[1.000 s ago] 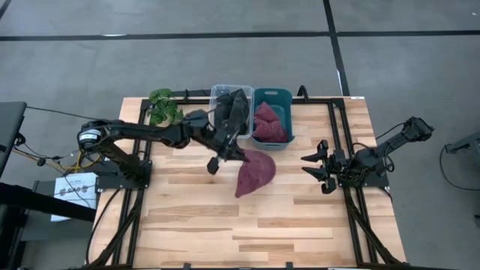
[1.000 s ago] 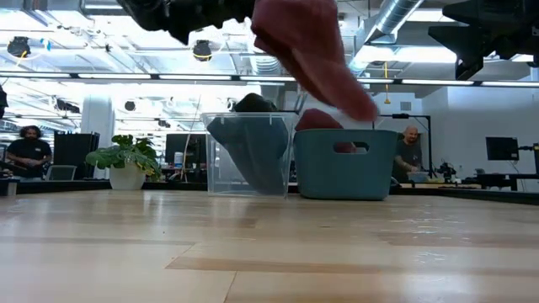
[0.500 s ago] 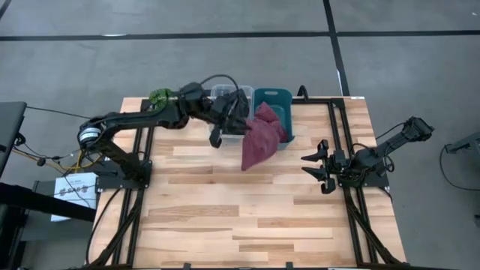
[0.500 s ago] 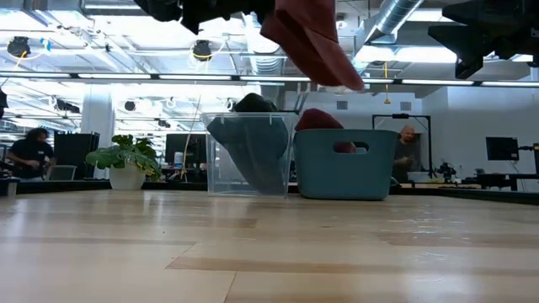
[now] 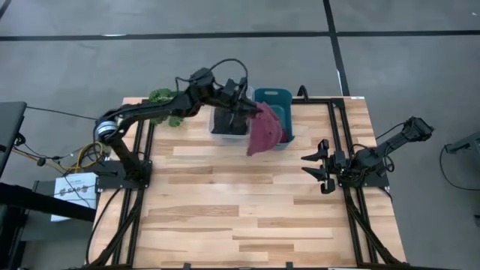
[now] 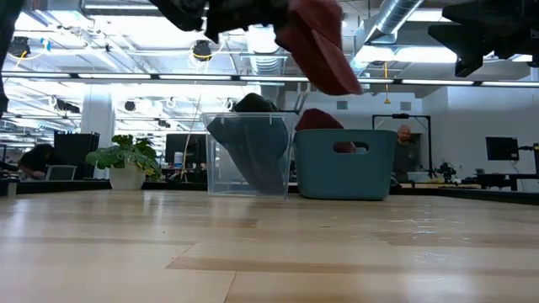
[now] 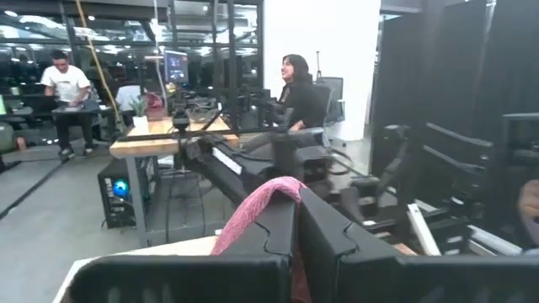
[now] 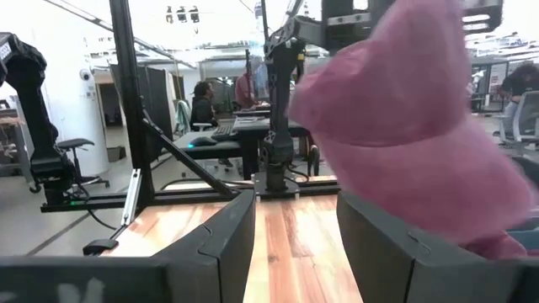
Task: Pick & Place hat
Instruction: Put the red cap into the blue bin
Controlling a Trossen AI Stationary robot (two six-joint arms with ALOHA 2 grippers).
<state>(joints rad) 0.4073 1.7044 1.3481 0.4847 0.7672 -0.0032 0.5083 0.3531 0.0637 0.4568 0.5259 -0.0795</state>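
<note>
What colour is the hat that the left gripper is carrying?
The hat in the left gripper is dark pink, almost maroon; the high view shows it best.

Both arms are dark, jointed and slender, the left arm (image 5: 146,112) carrying looping black cables.

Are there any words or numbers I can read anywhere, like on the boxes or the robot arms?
None can be read.
White paper sheet beside the wooden table: dark printed marks, too small to read.
Teal plastic bin: no label showing.
Clear plastic bin: no label showing.
Maroon knitted hat held by the left end effector: no tag showing.
Right end effector: no markings readable.
</note>
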